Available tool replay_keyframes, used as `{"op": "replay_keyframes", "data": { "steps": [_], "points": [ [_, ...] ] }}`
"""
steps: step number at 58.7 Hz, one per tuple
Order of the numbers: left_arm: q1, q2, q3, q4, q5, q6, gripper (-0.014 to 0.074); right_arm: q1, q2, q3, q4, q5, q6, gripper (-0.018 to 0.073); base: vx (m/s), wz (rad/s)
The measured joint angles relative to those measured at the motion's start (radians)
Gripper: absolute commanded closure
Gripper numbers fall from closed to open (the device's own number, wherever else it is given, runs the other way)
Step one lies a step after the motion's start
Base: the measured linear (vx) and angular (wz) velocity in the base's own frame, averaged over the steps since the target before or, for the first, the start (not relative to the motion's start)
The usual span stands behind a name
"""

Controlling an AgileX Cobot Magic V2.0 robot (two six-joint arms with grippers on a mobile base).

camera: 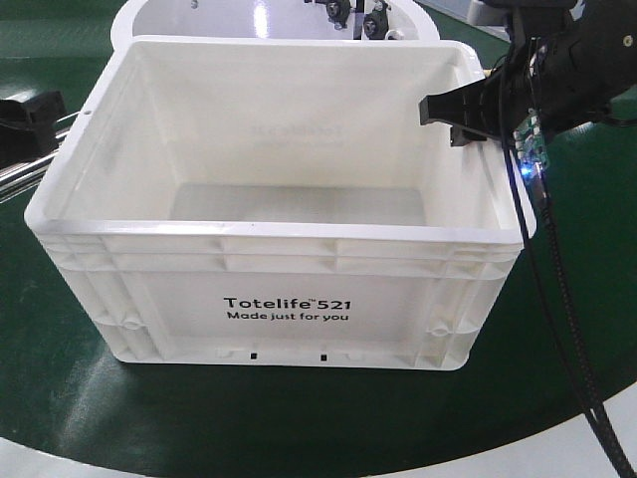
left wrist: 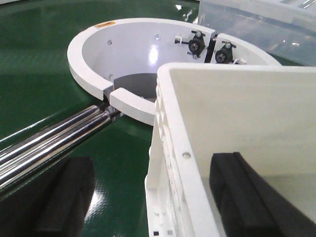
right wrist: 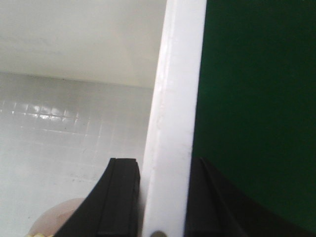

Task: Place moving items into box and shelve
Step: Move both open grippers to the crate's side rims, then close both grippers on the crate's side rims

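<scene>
A white open-topped box [camera: 279, 309] marked "Totelife 521" stands on the green surface. My right gripper [camera: 468, 119] is at the top of its right wall. In the right wrist view this gripper [right wrist: 165, 197] is shut on the box's rim [right wrist: 173, 98], one finger inside and one outside. My left gripper [camera: 45, 115] is at the left wall. In the left wrist view it [left wrist: 155, 197] is open wide and straddles the wall [left wrist: 177, 163] without touching it. A pale pinkish round shape [right wrist: 59, 217] lies on the box floor; what it is cannot be told.
A white ring-shaped fixture [left wrist: 98, 49] with black knobs [left wrist: 196, 44] stands right behind the box. Chrome rods [left wrist: 49, 138] run from it to the left. A clear plastic bin [left wrist: 256, 24] is at the far right. A white floor band [camera: 119, 463] borders the green surface.
</scene>
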Motion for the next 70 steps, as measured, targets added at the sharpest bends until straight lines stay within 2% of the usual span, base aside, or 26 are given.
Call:
{"op": "replay_keyframes", "data": {
  "steps": [9, 19, 29, 34, 44, 58, 62, 65, 70],
  "points": [
    [0.000, 0.007, -0.051, 0.000, 0.106, -0.006, 0.0011, 0.000, 0.000, 0.000, 0.000, 0.001, 0.000, 0.0565, 0.00, 0.00],
    [0.000, 0.068, -0.216, -0.005, 0.267, -0.009, 0.0011, 0.000, 0.000, 0.000, 0.000, 0.001, 0.000, 0.0565, 0.00, 0.00],
    [0.000, 0.190, -0.369, -0.054, 0.454, -0.009, 0.0011, 0.000, 0.000, 0.000, 0.000, 0.001, 0.000, 0.0565, 0.00, 0.00],
    [0.000, 0.257, -0.421, -0.079, 0.510, -0.008, 0.0011, 0.000, 0.000, 0.000, 0.000, 0.001, 0.000, 0.0565, 0.00, 0.00],
    [0.000, 0.369, -0.483, -0.101, 0.550, 0.004, 0.0011, 0.000, 0.000, 0.000, -0.001, 0.002, 0.000, 0.0565, 0.00, 0.00],
    [0.000, 0.448, -0.494, -0.108, 0.560, 0.007, 0.0017, 0.000, 0.000, 0.000, -0.001, 0.002, 0.000, 0.0565, 0.00, 0.00],
    [0.000, 0.455, -0.494, -0.118, 0.561, 0.017, 0.0069, 0.000, 0.000, 0.000, -0.001, 0.002, -0.001, 0.0565, 0.00, 0.00],
    [0.000, 0.457, -0.494, -0.130, 0.561, 0.034, 0.0153, 0.000, 0.000, 0.000, -0.002, 0.002, -0.001, 0.0565, 0.00, 0.00],
    [0.000, 0.458, -0.494, -0.170, 0.562, 0.075, 0.0354, 0.000, 0.000, 0.000, -0.002, 0.002, -0.001, 0.0565, 0.00, 0.00]
  ]
}}
